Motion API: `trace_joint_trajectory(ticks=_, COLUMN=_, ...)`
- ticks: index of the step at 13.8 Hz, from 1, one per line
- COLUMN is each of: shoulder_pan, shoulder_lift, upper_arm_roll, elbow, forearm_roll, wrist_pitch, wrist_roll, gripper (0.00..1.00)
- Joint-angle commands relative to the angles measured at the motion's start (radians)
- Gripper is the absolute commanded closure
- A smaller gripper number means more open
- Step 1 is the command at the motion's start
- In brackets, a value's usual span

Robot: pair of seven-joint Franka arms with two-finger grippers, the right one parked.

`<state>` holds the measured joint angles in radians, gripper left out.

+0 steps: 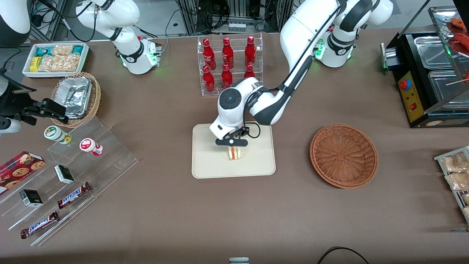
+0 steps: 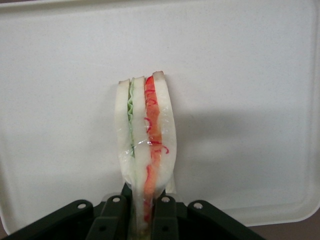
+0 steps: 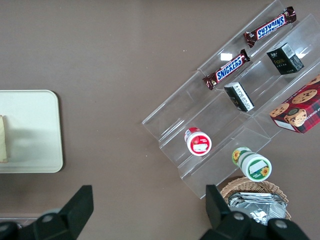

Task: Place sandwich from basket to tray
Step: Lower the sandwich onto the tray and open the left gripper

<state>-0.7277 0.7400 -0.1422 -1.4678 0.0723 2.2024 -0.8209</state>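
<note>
The sandwich (image 1: 234, 153), a wedge of pale bread with red-orange and green layers, stands on edge on the cream tray (image 1: 205, 167). My gripper (image 1: 233, 145) is right above it, shut on the sandwich's upper end. In the left wrist view the sandwich (image 2: 145, 135) sits between the black fingers (image 2: 114, 217) against the tray (image 2: 240, 75). The reddish-brown wicker basket (image 1: 343, 155) lies empty beside the tray, toward the working arm's end of the table. A sliver of the sandwich (image 3: 3, 140) and the tray (image 3: 35, 130) show in the right wrist view.
A clear rack of red bottles (image 1: 229, 60) stands farther from the front camera than the tray. A clear stepped shelf (image 1: 58, 176) with snack bars and cups, a tan foil-container basket (image 1: 77, 97) and a white snack bin (image 1: 55, 58) lie toward the parked arm's end. A black food warmer (image 1: 428, 77) stands at the working arm's end.
</note>
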Motion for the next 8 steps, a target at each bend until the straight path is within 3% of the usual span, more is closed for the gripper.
trace_joint_trajectory(ticks=1, shoulder_pan=-0.016, shoulder_lift=0.03, upper_arm_roll=0.007, elbow=0.032, forearm_roll=0.001, wrist_pitch=0.034, wrist_roll=0.006, gripper=0.76)
trace_joint_trajectory(ticks=2, shoulder_pan=-0.018, shoulder_lift=0.033, upper_arm_roll=0.007, elbow=0.032, forearm_roll=0.001, wrist_pitch=0.042, wrist_roll=0.006, gripper=0.65)
trace_joint_trajectory(ticks=3, shoulder_pan=-0.018, shoulder_lift=0.033, upper_arm_roll=0.007, elbow=0.03, forearm_roll=0.001, wrist_pitch=0.042, wrist_roll=0.005, gripper=0.45)
trace_joint_trajectory(ticks=4, shoulder_pan=-0.019, shoulder_lift=0.035, upper_arm_roll=0.009, elbow=0.03, forearm_roll=0.004, wrist_pitch=0.043, wrist_roll=0.005, gripper=0.01)
trace_joint_trajectory(ticks=8, shoulder_pan=-0.016, shoulder_lift=-0.011, upper_arm_roll=0.01, elbow=0.032, forearm_roll=0.001, wrist_pitch=0.034, wrist_roll=-0.012, gripper=0.0)
